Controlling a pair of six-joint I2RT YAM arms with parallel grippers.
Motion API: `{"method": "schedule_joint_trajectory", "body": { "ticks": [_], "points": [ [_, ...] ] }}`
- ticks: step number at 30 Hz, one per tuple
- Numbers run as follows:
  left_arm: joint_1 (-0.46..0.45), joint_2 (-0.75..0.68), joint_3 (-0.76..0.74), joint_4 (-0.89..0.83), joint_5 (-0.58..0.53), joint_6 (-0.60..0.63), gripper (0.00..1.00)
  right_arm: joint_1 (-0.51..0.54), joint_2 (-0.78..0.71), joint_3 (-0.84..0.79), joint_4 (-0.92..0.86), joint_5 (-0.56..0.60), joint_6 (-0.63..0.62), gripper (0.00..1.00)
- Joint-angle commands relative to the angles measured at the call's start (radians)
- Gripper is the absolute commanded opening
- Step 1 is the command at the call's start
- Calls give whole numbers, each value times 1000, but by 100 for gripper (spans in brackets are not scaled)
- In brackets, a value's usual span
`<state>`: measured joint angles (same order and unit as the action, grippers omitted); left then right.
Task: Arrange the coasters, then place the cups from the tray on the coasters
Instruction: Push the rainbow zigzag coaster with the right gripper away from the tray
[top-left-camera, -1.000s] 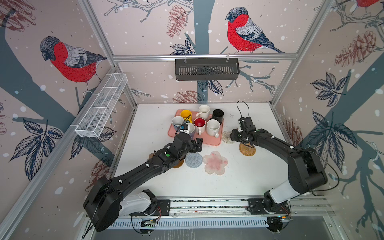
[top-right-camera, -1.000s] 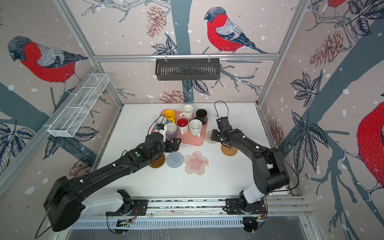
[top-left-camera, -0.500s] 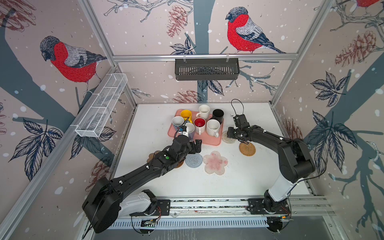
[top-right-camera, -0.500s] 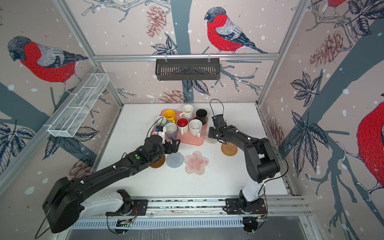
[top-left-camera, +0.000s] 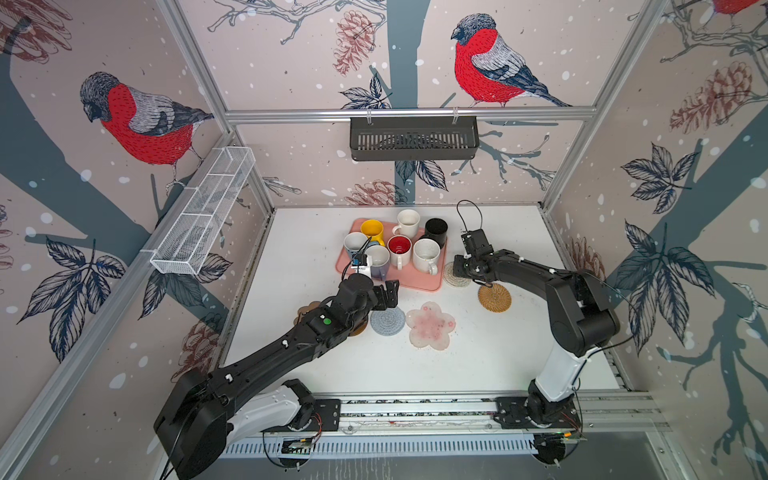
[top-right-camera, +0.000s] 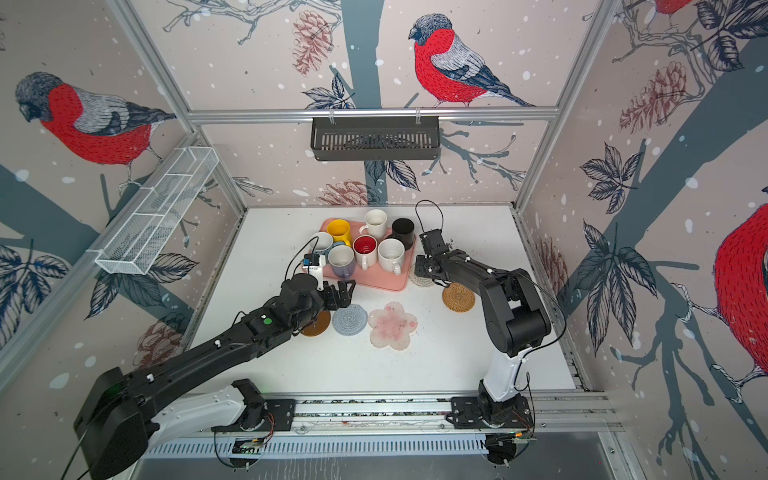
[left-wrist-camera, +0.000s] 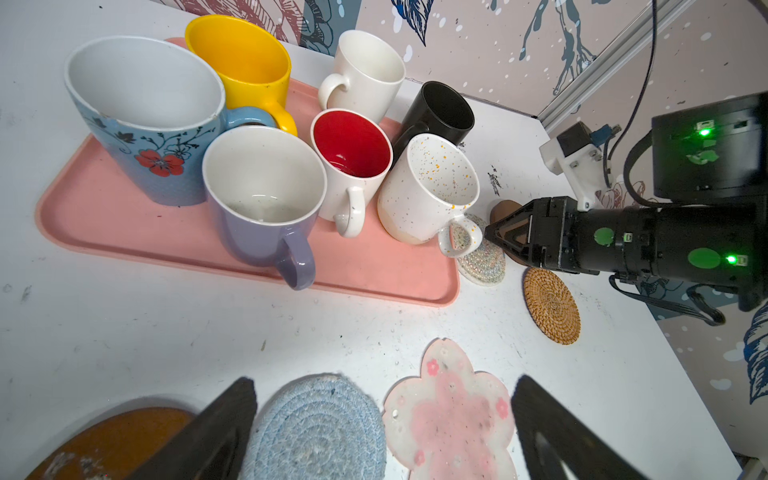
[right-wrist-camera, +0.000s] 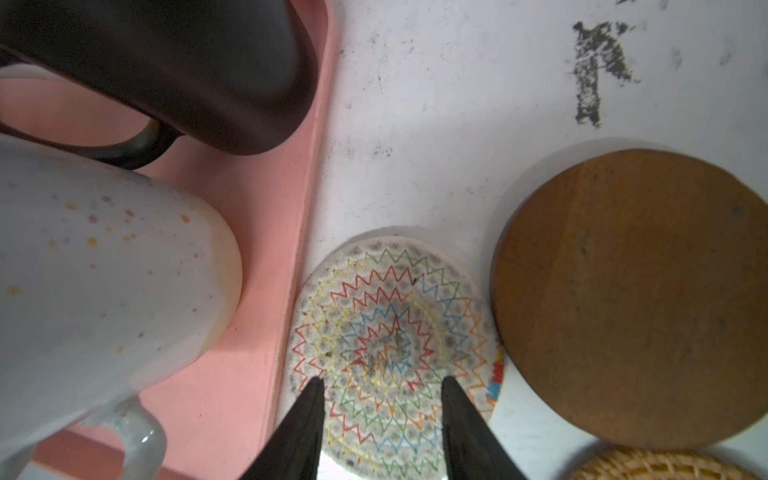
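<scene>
Several cups stand on the pink tray (top-left-camera: 419, 284), among them a yellow cup (top-left-camera: 371, 230), a black cup (right-wrist-camera: 166, 62) and a speckled white cup (left-wrist-camera: 428, 187). My right gripper (right-wrist-camera: 382, 380) hovers open over the cream rope coaster (right-wrist-camera: 390, 316), which lies against the tray's right edge; nothing is held. A brown disc (right-wrist-camera: 623, 291) and the rattan coaster (top-left-camera: 494, 297) lie just beside it. In front of the tray my left gripper (left-wrist-camera: 384, 382) is wide open above the grey-blue coaster (left-wrist-camera: 316, 428) and the flower coaster (left-wrist-camera: 449, 419). Another brown disc (top-right-camera: 316, 326) lies partly under the left arm.
A black slotted basket (top-left-camera: 413, 139) hangs on the back wall and a white wire shelf (top-left-camera: 203, 216) on the left wall. The right arm (top-left-camera: 536, 274) reaches low across the table from the right. A tan disc (top-left-camera: 305, 311) peeks out left of the left arm.
My right gripper has moved from over the brown disc toward the tray, to above the cream rope coaster, and its jaws have narrowed. The left arm has barely shifted.
</scene>
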<state>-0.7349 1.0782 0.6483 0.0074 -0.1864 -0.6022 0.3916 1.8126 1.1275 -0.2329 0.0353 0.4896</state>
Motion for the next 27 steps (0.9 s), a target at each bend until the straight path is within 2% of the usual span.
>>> {"method": "schedule_joint_trajectory", "body": {
  "ticks": [1, 9, 27],
  "points": [
    [2, -23, -3, -29, -15, 5, 96, 4, 22, 17, 2, 40, -24, 47],
    [2, -103, -44, -73, 6, -8, 96, 1, 69, 1, 13, 38, -26, 47],
    [2, -196, -99, -94, 25, -9, 96, 16, -52, -142, -41, 109, -7, 47]
  ]
}}
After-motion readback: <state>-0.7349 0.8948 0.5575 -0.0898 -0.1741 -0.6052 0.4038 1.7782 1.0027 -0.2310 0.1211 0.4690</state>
